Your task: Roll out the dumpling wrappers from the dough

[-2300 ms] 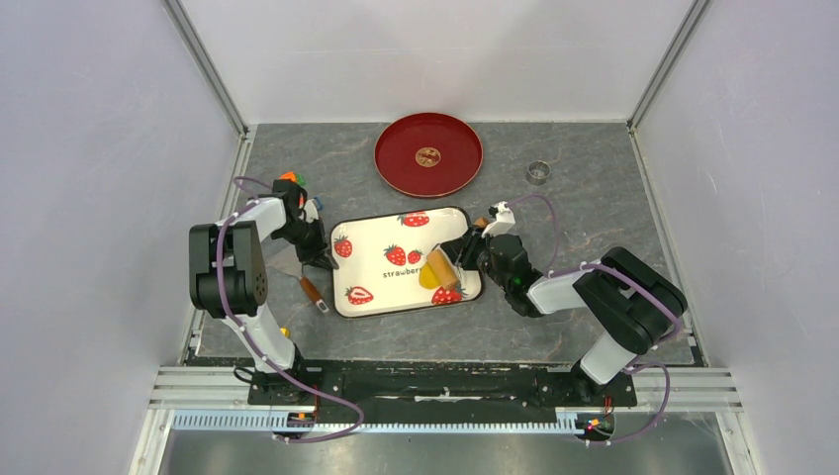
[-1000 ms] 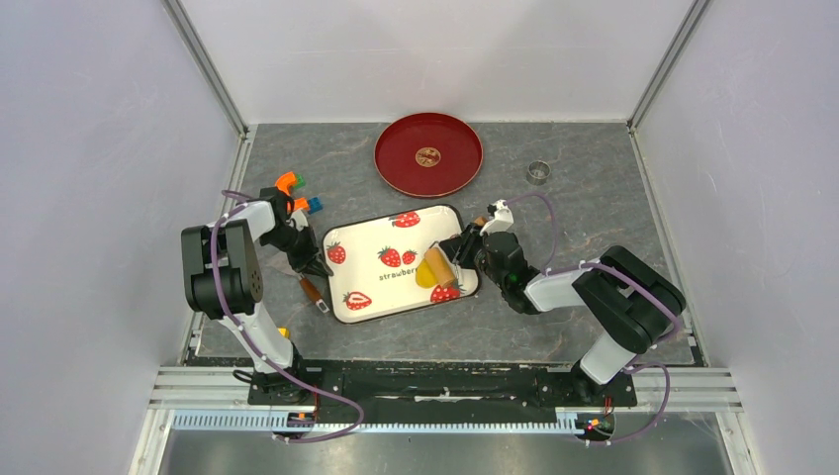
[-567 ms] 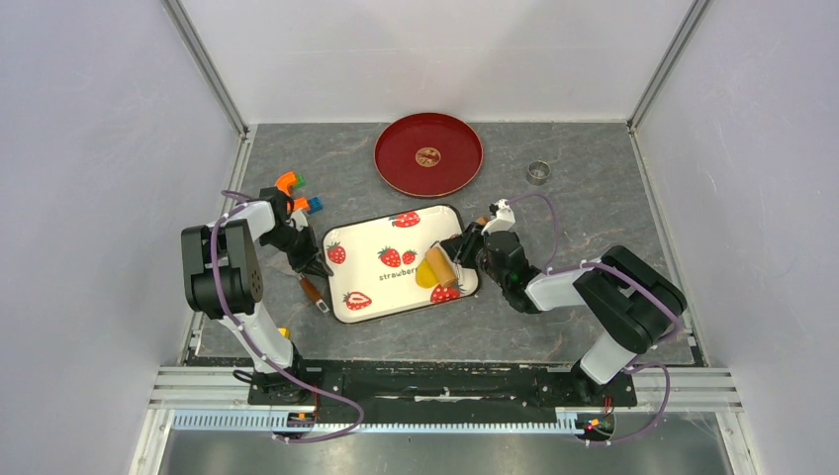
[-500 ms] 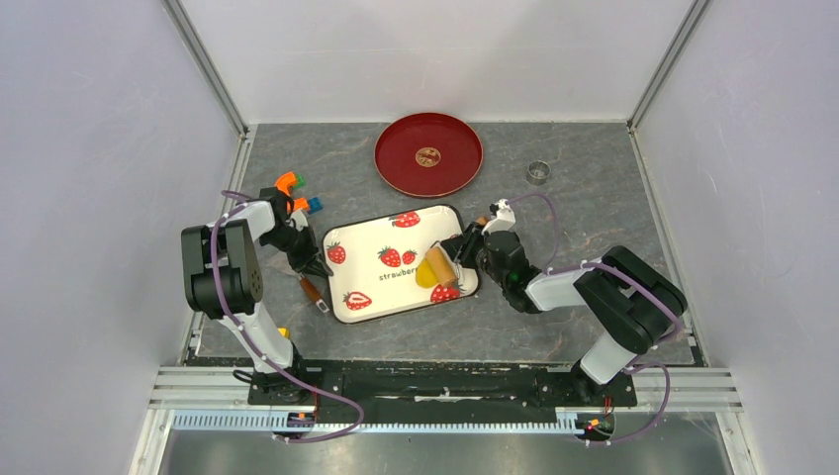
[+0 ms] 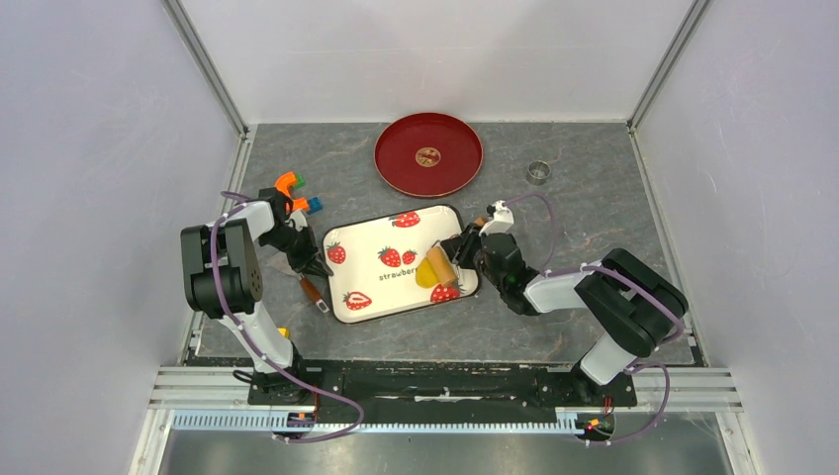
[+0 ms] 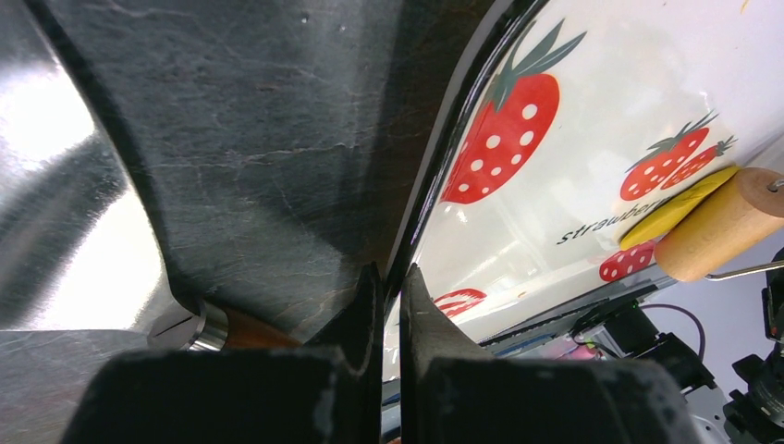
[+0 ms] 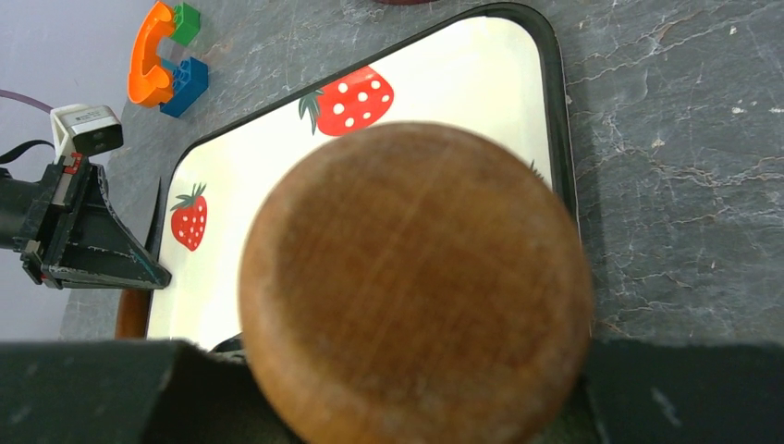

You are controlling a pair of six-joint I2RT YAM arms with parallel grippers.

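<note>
While the right pincer is grasping the rolling pin by its wooden handle, the roller is pressing on the yellow dumpling wrapper, which is lying at the right end of the strawberry tray. The left pincer is clenching the tray's left rim on the counter.

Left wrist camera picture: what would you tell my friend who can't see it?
The shut left gripper pinches the black rim of a white strawberry tray on a grey table. Far across the tray, a wooden roller sits on flat yellow dough.
</note>
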